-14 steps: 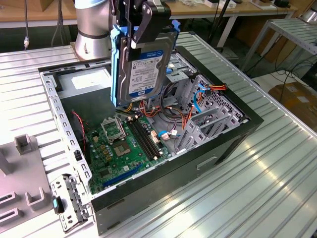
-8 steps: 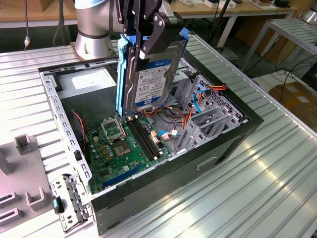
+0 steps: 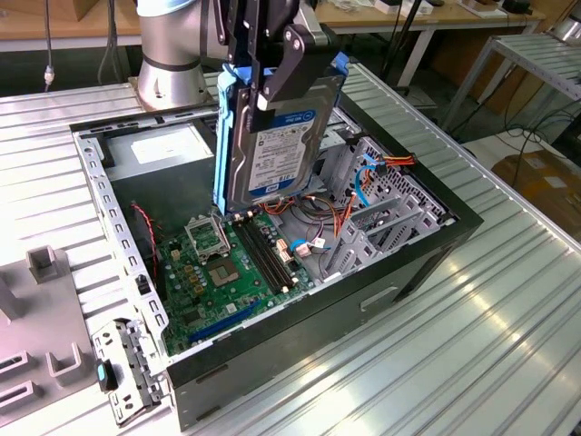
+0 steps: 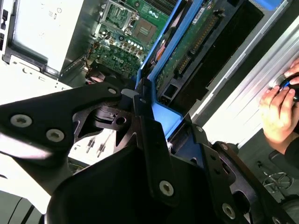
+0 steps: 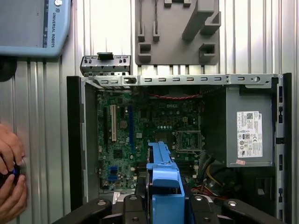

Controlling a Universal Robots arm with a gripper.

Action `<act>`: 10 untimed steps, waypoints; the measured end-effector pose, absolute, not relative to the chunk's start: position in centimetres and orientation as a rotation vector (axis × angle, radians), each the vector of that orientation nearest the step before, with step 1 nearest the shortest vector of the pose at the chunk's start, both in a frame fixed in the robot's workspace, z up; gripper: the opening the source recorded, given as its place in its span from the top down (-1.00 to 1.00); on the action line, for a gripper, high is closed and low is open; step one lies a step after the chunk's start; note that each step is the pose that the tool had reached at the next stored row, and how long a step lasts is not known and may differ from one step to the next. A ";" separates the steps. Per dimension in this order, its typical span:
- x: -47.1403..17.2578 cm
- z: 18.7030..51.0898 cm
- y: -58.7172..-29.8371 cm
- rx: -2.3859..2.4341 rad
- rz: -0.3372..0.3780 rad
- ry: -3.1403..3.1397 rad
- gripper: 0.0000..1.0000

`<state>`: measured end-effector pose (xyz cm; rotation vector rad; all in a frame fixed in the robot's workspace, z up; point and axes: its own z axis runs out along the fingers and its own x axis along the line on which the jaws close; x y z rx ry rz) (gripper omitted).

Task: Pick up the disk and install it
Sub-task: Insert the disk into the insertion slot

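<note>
Claw clamped on the disk (held upright) above the motherboard.

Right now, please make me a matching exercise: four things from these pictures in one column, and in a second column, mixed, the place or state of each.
Things:
1 disk
2 motherboard
3 power-supply box
4 grey fixture plate

Places or states:
a) lies on the table, outside the computer case
b) held upright by the gripper over the open case
c) green, flat on the case floor
d) grey, white sticker, in a case corner

Pairs: 1-b, 2-c, 3-d, 4-a
</note>
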<state>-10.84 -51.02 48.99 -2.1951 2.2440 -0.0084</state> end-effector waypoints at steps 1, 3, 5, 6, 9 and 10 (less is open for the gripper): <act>-10.8 49.0 -51.3 -2.195 -0.008 2.244 0.26; -10.8 49.0 -52.1 -2.195 -0.008 2.244 0.26; -10.7 49.0 -52.7 -2.195 -0.008 2.244 0.26; -10.3 48.9 -52.9 -2.195 -0.008 2.244 0.26; -9.2 48.9 -53.1 -2.195 -0.008 2.244 0.26; -8.5 48.9 -53.2 -2.196 -0.008 2.245 0.26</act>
